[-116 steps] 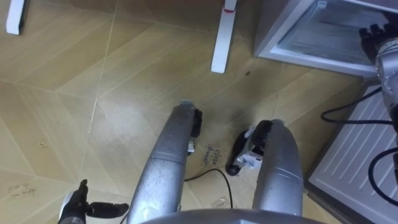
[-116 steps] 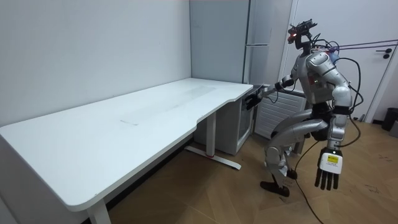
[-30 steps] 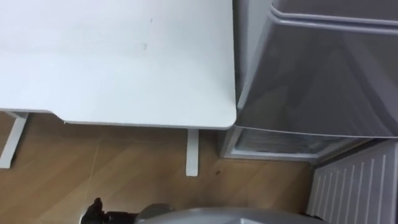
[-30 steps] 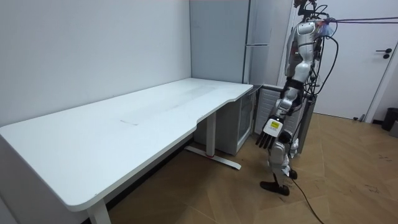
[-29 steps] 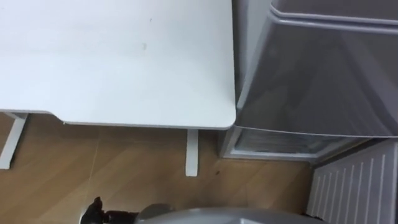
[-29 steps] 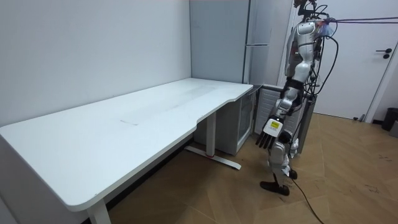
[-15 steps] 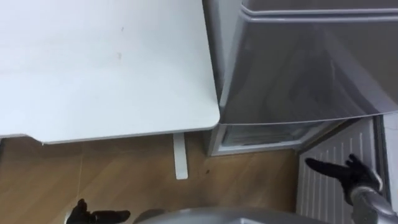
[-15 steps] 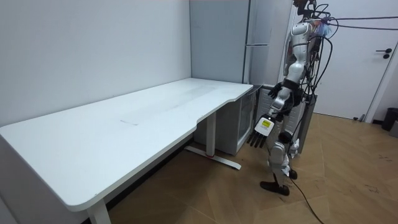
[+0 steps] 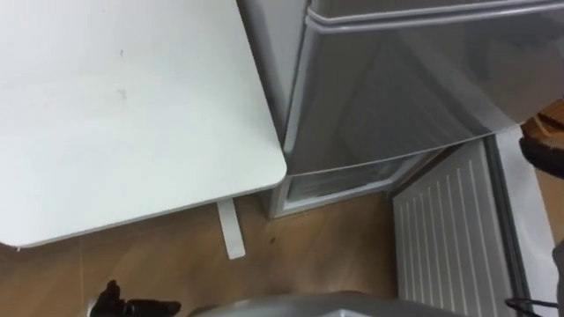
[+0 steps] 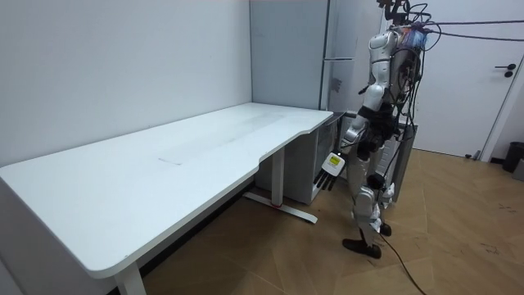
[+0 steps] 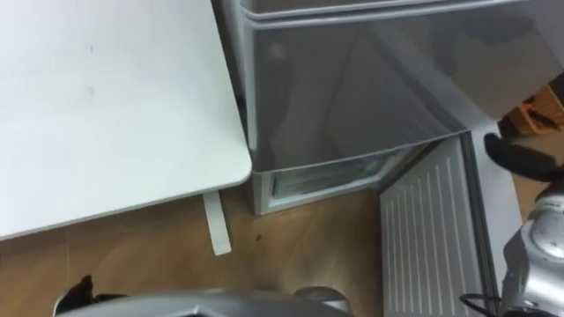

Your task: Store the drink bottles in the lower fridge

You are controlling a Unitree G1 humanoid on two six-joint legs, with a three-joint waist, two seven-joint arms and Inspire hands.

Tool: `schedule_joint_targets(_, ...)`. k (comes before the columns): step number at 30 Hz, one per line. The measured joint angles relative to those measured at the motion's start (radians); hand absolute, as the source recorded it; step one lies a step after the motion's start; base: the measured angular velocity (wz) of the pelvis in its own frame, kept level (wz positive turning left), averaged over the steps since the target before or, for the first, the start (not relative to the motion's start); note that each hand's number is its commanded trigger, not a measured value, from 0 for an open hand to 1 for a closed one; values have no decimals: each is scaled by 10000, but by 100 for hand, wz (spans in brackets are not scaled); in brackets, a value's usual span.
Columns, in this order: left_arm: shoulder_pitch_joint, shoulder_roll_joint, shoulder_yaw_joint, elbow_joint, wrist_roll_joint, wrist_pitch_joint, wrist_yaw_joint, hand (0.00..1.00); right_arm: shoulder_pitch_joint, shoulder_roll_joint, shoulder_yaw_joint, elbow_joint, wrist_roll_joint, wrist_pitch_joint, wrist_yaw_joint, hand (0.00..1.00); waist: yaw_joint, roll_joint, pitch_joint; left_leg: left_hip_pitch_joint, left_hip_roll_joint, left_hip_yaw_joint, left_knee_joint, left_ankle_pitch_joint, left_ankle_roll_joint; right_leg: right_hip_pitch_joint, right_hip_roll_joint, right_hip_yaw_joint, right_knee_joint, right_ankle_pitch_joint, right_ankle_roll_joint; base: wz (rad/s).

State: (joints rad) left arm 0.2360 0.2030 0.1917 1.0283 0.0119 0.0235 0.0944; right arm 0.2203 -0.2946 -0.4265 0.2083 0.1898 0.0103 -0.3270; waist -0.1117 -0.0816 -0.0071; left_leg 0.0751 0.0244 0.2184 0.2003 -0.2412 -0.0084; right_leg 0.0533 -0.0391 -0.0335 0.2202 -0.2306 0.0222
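The robot stands upright close in front of the fridge (image 10: 286,49), its head bent toward it. The left arm hangs down along its side, with the left hand (image 10: 332,164) low beside the thigh, short of the fridge's lower part. Its fingers are straight, point at the floor and hold nothing. The right arm is bent and raised forward at about waist height, to the right of the fridge's front. The right hand (image 11: 518,158) has its dark fingers stretched out and is empty.
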Motion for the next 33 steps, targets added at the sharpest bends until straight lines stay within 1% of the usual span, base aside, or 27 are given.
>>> schedule_joint_targets(2,145,-23,3,-151,4,18,0,0,96,1,-93,-83,4,2,-184,0,-81,57,-3,58,2,-1,-48,1,1,14,17,6,8,2,-3,-10)
schedule_joint_targets(4,226,-66,5,-238,1,20,1,0,129,1,-290,-82,10,20,-363,0,-160,87,31,67,2,0,-55,2,2,7,19,26,21,3,-4,-2)
schedule_joint_targets(5,230,-78,4,-268,2,55,1,0,164,1,-360,-79,9,21,-479,0,-221,111,36,78,3,0,-53,4,6,1,22,28,28,4,-6,0)
schedule_joint_targets(7,223,-80,1,-267,3,119,3,0,362,5,-367,-28,13,21,-633,0,-227,119,43,83,16,-3,-50,5,7,1,43,49,36,9,-14,0)
schedule_joint_targets(10,150,-96,3,-275,2,156,4,0,746,54,-361,438,48,38,-615,0,-217,80,43,72,36,20,-52,5,7,-2,65,54,20,17,-23,0)
schedule_joint_targets(13,61,-107,6,-283,7,214,-25,0,808,101,-368,1104,319,141,-617,0,-270,15,61,69,38,51,-57,5,8,-32,63,67,-3,16,-23,-1)
schedule_joint_targets(15,51,-96,6,-318,81,213,-201,0,809,126,-368,1581,491,139,-611,0,-267,-60,54,75,46,115,-67,5,8,-43,65,111,-51,16,-23,-6)
schedule_joint_targets(17,84,-97,6,-478,222,220,-275,0,839,171,-369,1817,521,142,-604,0,-267,-121,53,76,55,158,-107,5,8,-47,85,163,-125,40,-18,-7)
schedule_joint_targets(20,165,-95,6,-560,229,258,-374,0,966,230,-366,1817,679,142,-542,0,-234,-148,54,76,87,276,-149,5,7,-59,126,280,-171,133,-22,-12)
schedule_joint_targets(23,73,-88,0,-596,258,383,-390,0,1057,371,-367,1825,971,141,-340,0,-288,-121,14,67,88,257,-150,5,7,-76,125,289,-181,148,-30,-4)
schedule_joint_targets(27,-117,-85,-24,-591,586,413,-530,0,1173,592,-361,1841,1098,140,24,0,-301,-98,8,78,87,246,-145,5,6,-72,125,297,-177,155,-33,0)
schedule_joint_targets(28,-127,-56,-132,-592,581,416,-565,0,1173,633,-312,1938,1246,134,132,0,-314,-53,27,80,90,246,-135,5,6,-68,125,297,-180,168,-36,0)
schedule_joint_targets(31,-273,-6,-510,-596,578,420,-587,0,1183,744,-159,2282,1562,139,251,0,-330,-8,24,83,100,240,-106,5,7,-43,129,311,-178,189,-37,0)
schedule_joint_targets(33,-308,-6,-623,-595,582,422,-616,0,1182,769,7,2412,1645,139,284,0,-336,29,17,72,110,242,-107,5,7,-76,144,339,-161,206,-38,-2)
